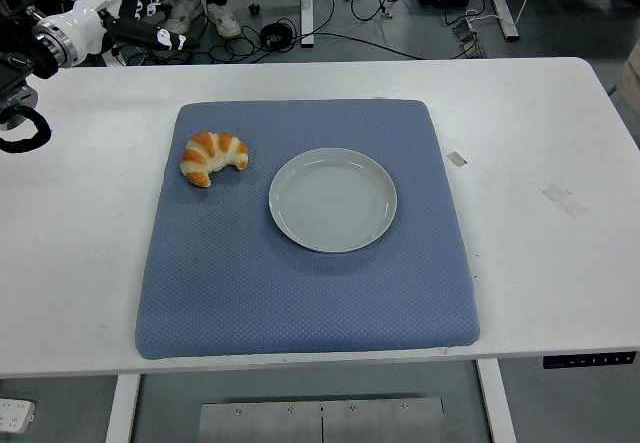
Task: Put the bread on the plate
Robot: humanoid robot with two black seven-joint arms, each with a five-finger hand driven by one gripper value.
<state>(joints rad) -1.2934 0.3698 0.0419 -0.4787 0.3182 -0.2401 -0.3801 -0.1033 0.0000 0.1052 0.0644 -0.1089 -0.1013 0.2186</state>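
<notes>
A golden croissant (212, 157) lies on the blue mat (300, 293), near its far left corner. An empty pale grey plate (332, 199) sits at the mat's middle, just right of the croissant and apart from it. My left hand (140, 3), white with black joints, hovers high at the far left, beyond the table's far edge and well away from the croissant. Its fingers are spread and hold nothing. My right arm is out of view.
The white table (540, 143) carries the mat. Two bits of tape (456, 158) (563, 199) lie on the table at the right. Cables (330, 23) and a person's shoes (228, 20) show on the floor beyond the far edge.
</notes>
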